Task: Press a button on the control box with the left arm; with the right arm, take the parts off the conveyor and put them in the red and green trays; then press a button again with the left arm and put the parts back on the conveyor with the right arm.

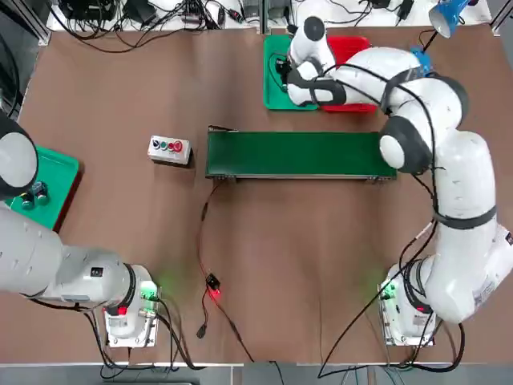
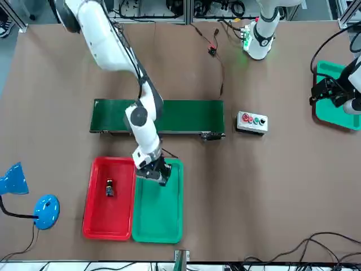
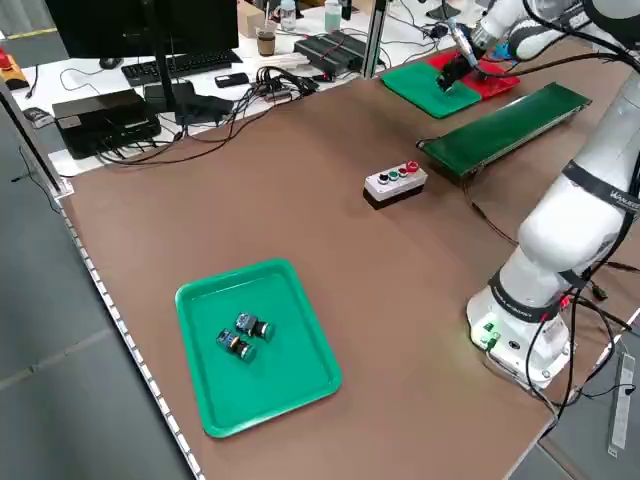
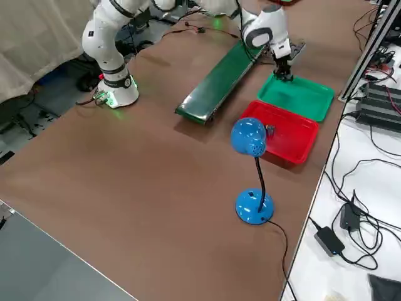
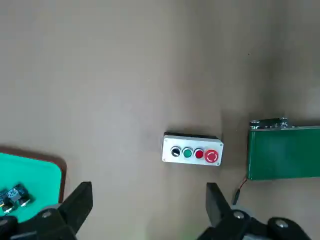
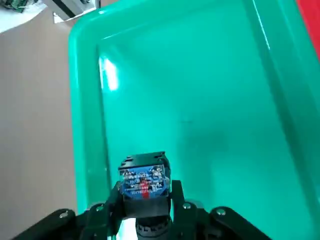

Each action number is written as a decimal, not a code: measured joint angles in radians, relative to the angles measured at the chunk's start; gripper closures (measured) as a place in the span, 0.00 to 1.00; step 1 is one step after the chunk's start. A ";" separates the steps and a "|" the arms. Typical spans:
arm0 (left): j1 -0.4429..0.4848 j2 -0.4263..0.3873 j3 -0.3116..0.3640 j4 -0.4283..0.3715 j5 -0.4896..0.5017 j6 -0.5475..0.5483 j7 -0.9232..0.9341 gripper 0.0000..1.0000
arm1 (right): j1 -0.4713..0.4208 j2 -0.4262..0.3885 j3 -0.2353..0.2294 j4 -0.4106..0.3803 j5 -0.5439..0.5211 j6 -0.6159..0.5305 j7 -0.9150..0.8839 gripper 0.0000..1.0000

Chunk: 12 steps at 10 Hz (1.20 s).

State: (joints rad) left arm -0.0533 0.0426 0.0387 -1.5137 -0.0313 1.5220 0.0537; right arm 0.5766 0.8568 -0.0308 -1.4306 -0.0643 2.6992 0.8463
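My right gripper (image 6: 145, 194) is shut on a small black part with a blue label (image 6: 144, 180). It holds the part low over the near end of the green tray (image 6: 210, 100), seen also in the front view (image 2: 157, 173). Beside that green tray (image 2: 161, 217) lies the red tray (image 2: 96, 209) with one dark part (image 2: 109, 188) in it. The green conveyor (image 1: 296, 154) has nothing on its belt. Off its left end sits the grey control box (image 1: 169, 149) with four buttons. High above the table's left side, my left gripper (image 5: 147, 200) is open, with the control box (image 5: 192, 149) below it.
A second green tray (image 3: 300, 350) with two small parts (image 3: 243, 335) lies at the table's left edge. A blue desk lamp (image 4: 250, 141) stands by the red tray. A thin cable with a red light (image 1: 212, 290) runs from the conveyor toward the edge where my arms stand.
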 joint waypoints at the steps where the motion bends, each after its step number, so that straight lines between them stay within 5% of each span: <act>1: 0.000 0.000 0.000 0.000 0.000 0.000 0.000 0.00 | -0.010 0.026 0.000 0.025 -0.001 0.002 -0.012 0.59; 12: 0.000 0.000 0.000 0.000 0.000 0.000 0.000 0.00 | -0.076 0.048 -0.001 0.041 -0.014 -0.016 -0.205 0.59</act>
State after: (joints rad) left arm -0.0532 0.0426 0.0387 -1.5137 -0.0313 1.5220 0.0537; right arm 0.5009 0.9047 -0.0317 -1.3893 -0.0788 2.6831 0.6417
